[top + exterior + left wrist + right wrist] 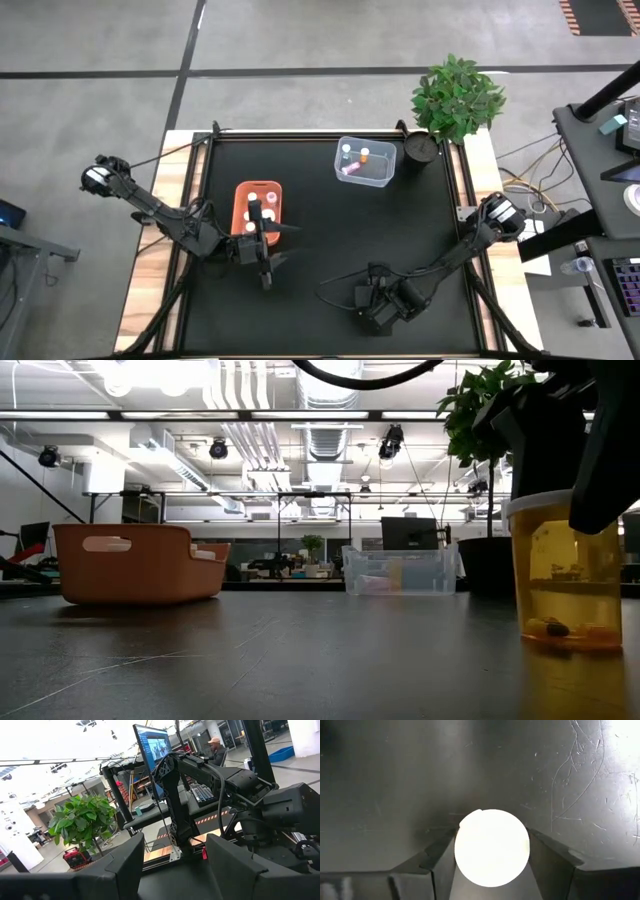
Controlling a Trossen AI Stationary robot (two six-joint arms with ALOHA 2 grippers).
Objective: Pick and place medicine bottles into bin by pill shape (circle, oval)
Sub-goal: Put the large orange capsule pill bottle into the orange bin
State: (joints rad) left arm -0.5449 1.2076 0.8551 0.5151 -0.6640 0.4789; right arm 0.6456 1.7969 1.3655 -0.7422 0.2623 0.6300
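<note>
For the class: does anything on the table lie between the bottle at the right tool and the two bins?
Nothing visible does. The amber bottle stands between the right tool's fingers; bare mat lies between it and the orange bin and clear bin.

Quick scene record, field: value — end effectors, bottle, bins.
right end effector: over the mat's near edge, fingers either side of a white-capped bottle, seemingly touching
bottle: amber, upright on the mat, a few pills at the bottom
left end effector: open, empty, beside the orange bin
orange bin: white-capped bottles inside
clear bin: several bottles inside, near the plant
</note>
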